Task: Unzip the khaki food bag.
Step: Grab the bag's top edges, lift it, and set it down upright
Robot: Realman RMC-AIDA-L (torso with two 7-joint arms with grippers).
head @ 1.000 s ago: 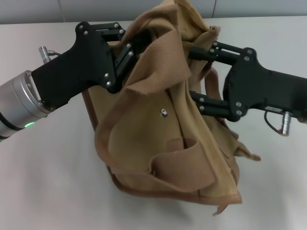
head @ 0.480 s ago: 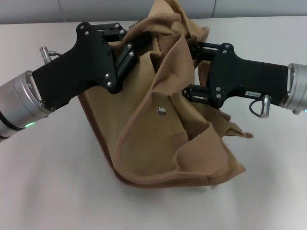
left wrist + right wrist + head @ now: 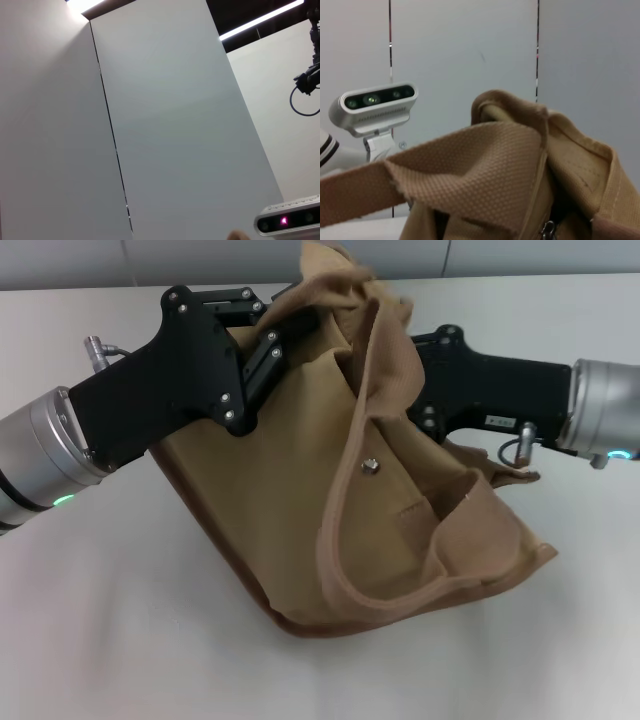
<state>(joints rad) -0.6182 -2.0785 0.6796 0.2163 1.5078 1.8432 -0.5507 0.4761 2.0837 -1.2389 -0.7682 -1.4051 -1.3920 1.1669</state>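
You had the left end effector (image 3: 272,345) clamped on the khaki food bag (image 3: 300,500), propped on the counter (image 3: 120,620) — likely bracing it. Right end effector (image 3: 418,380) at its top opening — fingers hidden, can't tell.

Head view evenly, brightly lit from above; white table (image 3: 120,620) nearly washed out. Soft shadow cast under khaki food bag (image 3: 300,510) toward lower edge of frame, no hard outlines. Black gripper housings rendered dark, little detail held. Focus crisp across centre, slight softening at far corners. Left wrist view: ceiling light strip (image 3: 260,20) glaring at upper right, bright patch at upper left, wall panels flat grey. Right wrist view dimmer, cooler; canvas weave sharp at centre, lower edge blurred.
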